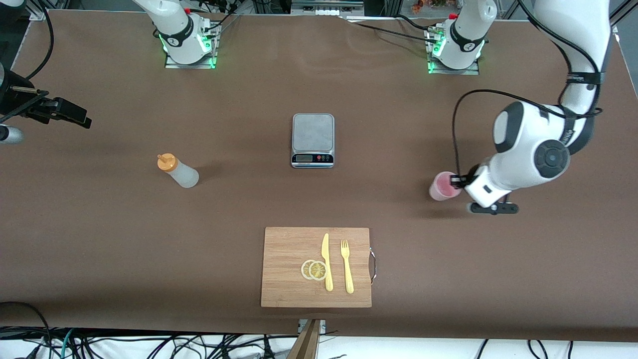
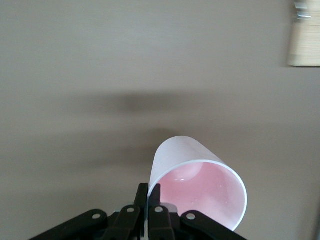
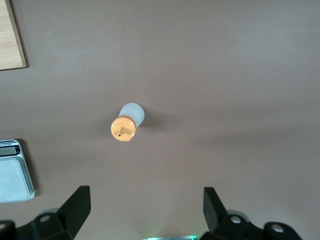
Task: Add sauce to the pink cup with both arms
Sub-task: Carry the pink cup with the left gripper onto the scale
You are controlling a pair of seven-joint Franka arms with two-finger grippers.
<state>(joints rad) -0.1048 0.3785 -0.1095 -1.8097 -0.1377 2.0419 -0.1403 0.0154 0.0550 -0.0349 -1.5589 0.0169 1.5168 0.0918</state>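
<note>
Two claws: left claw (image 2: 148, 202) clamped on cup (image 2: 200, 187) rim, right claw (image 3: 145, 207) apart above bottle (image 3: 127, 121).
Cup: in the air, toward left arm's end.
Tip: lift cup level.

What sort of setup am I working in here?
Likely a robotics lab test bench: two arm bases bolted to a brown-covered table, loose cables along its edge, and staged props such as a scale and cutting board.
</note>
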